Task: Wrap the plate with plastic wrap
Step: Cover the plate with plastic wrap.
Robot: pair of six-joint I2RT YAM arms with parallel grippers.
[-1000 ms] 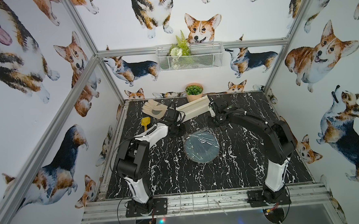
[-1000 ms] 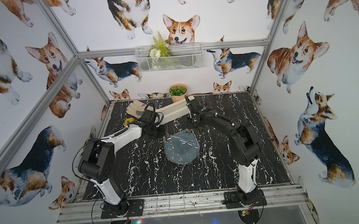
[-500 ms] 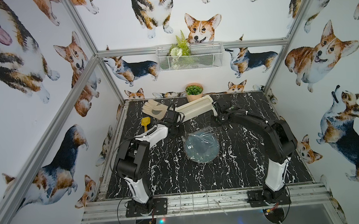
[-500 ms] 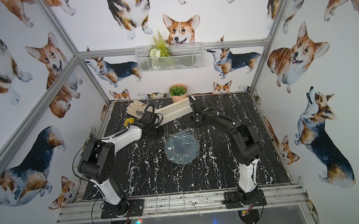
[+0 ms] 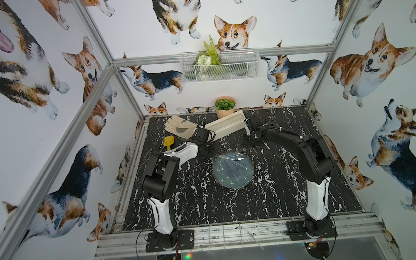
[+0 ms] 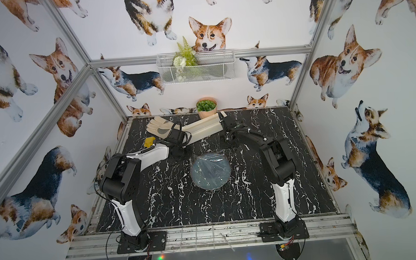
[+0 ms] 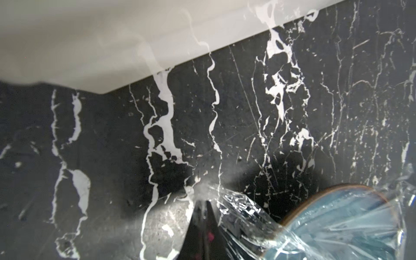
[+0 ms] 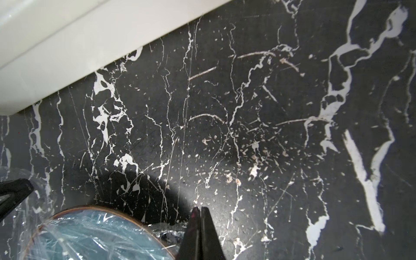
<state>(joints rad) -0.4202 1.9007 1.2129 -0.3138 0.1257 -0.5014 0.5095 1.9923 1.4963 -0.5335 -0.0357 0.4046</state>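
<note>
The round blue-grey plate [image 5: 233,170] [image 6: 210,172] lies mid-table under crinkled plastic wrap [image 7: 238,202]. My left gripper [image 7: 203,202] [image 5: 203,151] is low at the plate's far-left edge, shut on a bunched corner of the film that runs to the plate [image 7: 337,225]. Off the plate's far-right edge, my right gripper [image 8: 200,209] [image 5: 253,145] has its jaws all but together, with only a thin slit. Crumpled film lies against its side by the plate [image 8: 90,236]; none shows between its jaws. The cream dispenser box [image 5: 226,127] [image 8: 67,45] lies just behind both grippers.
A beige glove [image 5: 180,127] and a small yellow tool [image 5: 169,141] lie at the back left. A peach plant pot [image 5: 225,106] stands against the back wall. A wire basket [image 5: 219,65] hangs above it. The dispenser box [image 7: 112,45] is close behind the left gripper.
The right gripper has barely moved, still by the box end and off the plate's far-right edge. The film now lies closer over the plate. The left gripper has barely moved.
</note>
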